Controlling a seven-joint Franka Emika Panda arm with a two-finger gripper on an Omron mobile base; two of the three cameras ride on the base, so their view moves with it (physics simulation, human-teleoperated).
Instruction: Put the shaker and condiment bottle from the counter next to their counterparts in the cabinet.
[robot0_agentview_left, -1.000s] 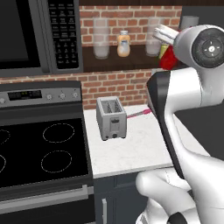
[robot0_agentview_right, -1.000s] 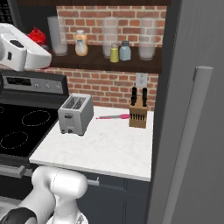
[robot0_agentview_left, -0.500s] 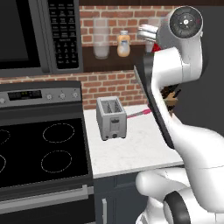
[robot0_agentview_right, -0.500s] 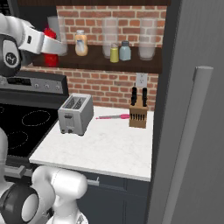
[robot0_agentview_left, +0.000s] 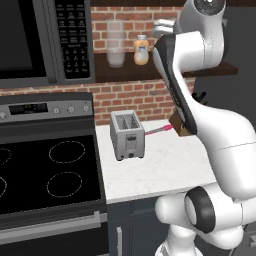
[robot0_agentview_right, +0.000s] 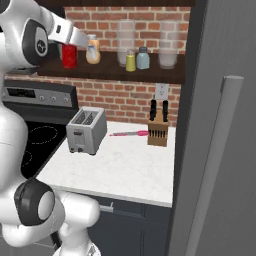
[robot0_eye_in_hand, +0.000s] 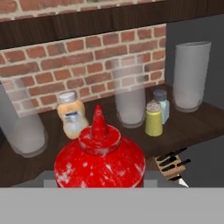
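Shelf contents and hazards, read left to right in the right base view. Hand (robot0_agentview_right: 75, 42): raised to the cabinet (robot0_agentview_right: 165, 75), clenched on the condiment bottle (robot0_agentview_right: 69, 56); the bottle's base looks level with the shelf board at its left end, though whether it rests there or hangs just above cannot be told. Peach-orange bottle (robot0_agentview_right: 92, 49): upright, just beside the red one; risk, a sideways nudge of hand or bottle would tip it over. Clear glass jar (robot0_agentview_right: 125, 37): tall, behind the front row; a wide swing of the wrist could strike it. Shaker (robot0_agentview_right: 130, 61): yellow-green, already on the shelf, touching or nearly touching the pale blue shaker (robot0_agentview_right: 143, 58); safe unless the arm sweeps along the shelf. Second jar (robot0_agentview_right: 169, 45): far end, well apart. Table (robot0_agentview_right: 125, 170) below: toaster (robot0_agentview_right: 86, 130) and knife block (robot0_agentview_right: 158, 131); a bottle released before it is seated, or half over the shelf edge, would drop toward these.
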